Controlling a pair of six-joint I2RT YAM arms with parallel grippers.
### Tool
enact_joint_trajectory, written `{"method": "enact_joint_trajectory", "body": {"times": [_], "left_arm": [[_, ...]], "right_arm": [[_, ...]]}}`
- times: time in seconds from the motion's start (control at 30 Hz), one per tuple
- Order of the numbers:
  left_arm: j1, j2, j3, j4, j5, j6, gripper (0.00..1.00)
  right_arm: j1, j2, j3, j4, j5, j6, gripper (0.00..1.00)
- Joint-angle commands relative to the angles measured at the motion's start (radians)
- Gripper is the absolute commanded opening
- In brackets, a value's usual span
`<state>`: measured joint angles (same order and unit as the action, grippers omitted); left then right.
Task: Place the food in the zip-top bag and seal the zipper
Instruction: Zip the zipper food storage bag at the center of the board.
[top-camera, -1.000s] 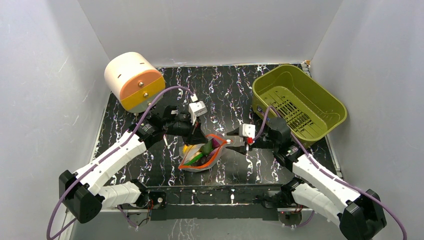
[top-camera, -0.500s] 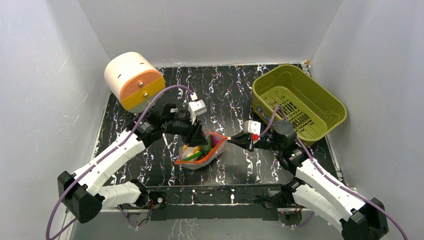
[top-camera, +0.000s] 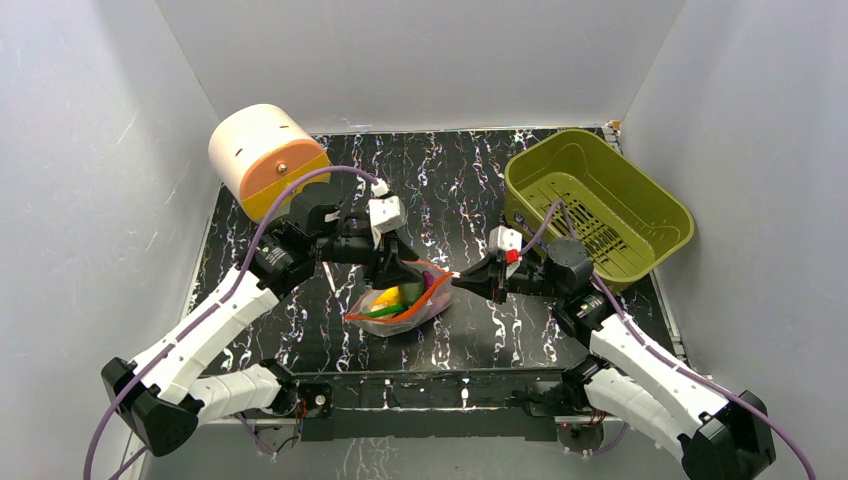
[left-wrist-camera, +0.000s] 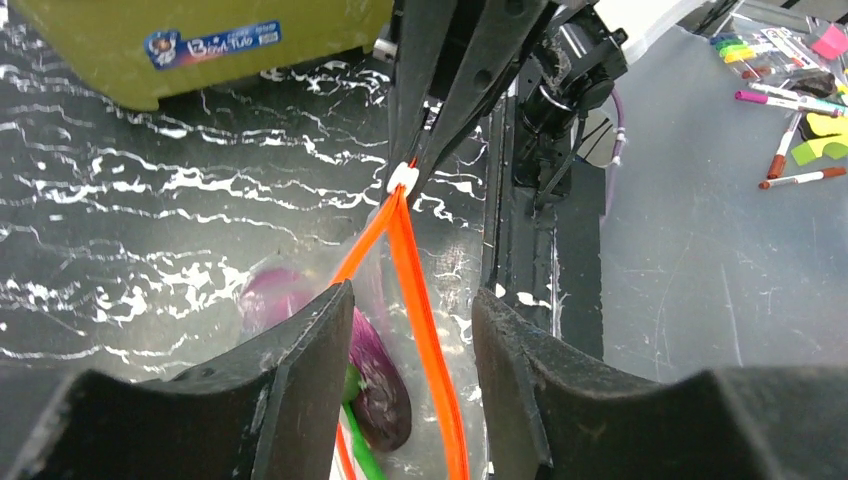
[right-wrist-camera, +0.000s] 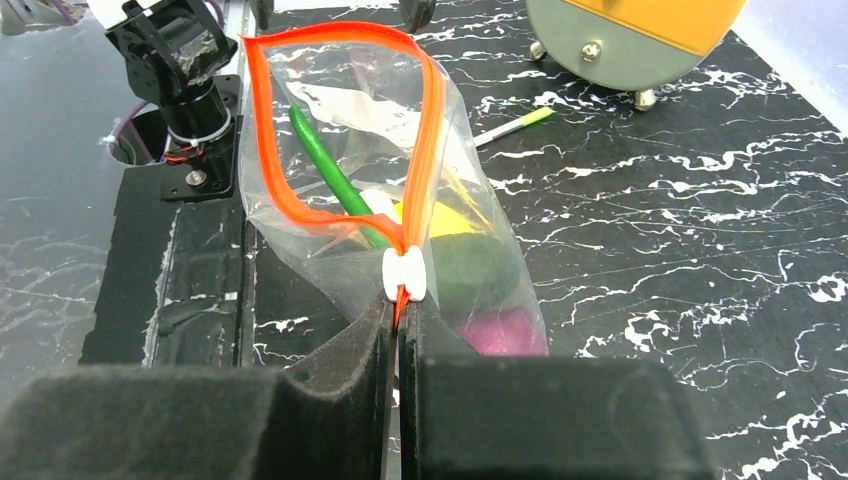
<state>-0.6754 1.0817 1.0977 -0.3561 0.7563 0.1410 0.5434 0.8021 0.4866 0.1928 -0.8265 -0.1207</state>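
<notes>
The clear zip-top bag (top-camera: 398, 308) lies at the table's middle with its mouth partly open. Inside it I see the food: a yellow piece (right-wrist-camera: 445, 222), a purple eggplant (left-wrist-camera: 378, 372), a pink piece (right-wrist-camera: 505, 330) and a long green piece (right-wrist-camera: 328, 165). My right gripper (right-wrist-camera: 400, 305) is shut on the end of the orange zipper (right-wrist-camera: 428, 130), just behind its white slider (right-wrist-camera: 404, 274). My left gripper (left-wrist-camera: 412, 300) is open. Its fingers (left-wrist-camera: 300, 370) hover above the zipper strip (left-wrist-camera: 425, 330) without pinching it.
An olive-green slotted basket (top-camera: 600, 200) stands at the back right. A cream and orange drum-shaped object (top-camera: 268, 160) sits at the back left. A thin white and green stick (right-wrist-camera: 512, 125) lies on the black marbled table beside the bag.
My left gripper has let go of the bag and opened. My right gripper has shut on the zipper's end by the slider. The bag's mouth has narrowed.
</notes>
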Motion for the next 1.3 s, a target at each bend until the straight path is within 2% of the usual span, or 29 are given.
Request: {"method": "enact_joint_trajectory", "body": {"times": [0.0, 0.23, 0.57, 0.73, 0.9, 1.07, 1.27], "left_arm": [[-0.005, -0.022, 0.035, 0.081, 0.111, 0.095, 0.46], [-0.043, 0.012, 0.035, 0.086, 0.141, 0.175, 0.47], [-0.151, 0.125, 0.065, 0.116, 0.052, 0.217, 0.4], [-0.208, 0.159, 0.039, 0.143, -0.037, 0.232, 0.36], [-0.211, 0.163, 0.024, 0.157, -0.058, 0.249, 0.42], [-0.211, 0.176, 0.043, 0.107, -0.086, 0.293, 0.45], [-0.21, 0.167, 0.036, 0.118, -0.08, 0.283, 0.47]], "right_arm": [[0.005, 0.021, 0.067, 0.064, -0.043, 0.021, 0.0], [0.005, 0.034, 0.076, 0.103, -0.088, 0.044, 0.0], [0.007, 0.026, 0.064, 0.126, -0.118, 0.04, 0.0], [0.01, 0.035, 0.064, 0.137, -0.121, 0.035, 0.0], [0.015, 0.036, 0.065, 0.108, -0.139, 0.006, 0.0], [0.015, 0.031, 0.089, 0.034, -0.152, -0.047, 0.0], [0.015, 0.031, 0.088, 0.032, -0.144, -0.055, 0.0]]}}
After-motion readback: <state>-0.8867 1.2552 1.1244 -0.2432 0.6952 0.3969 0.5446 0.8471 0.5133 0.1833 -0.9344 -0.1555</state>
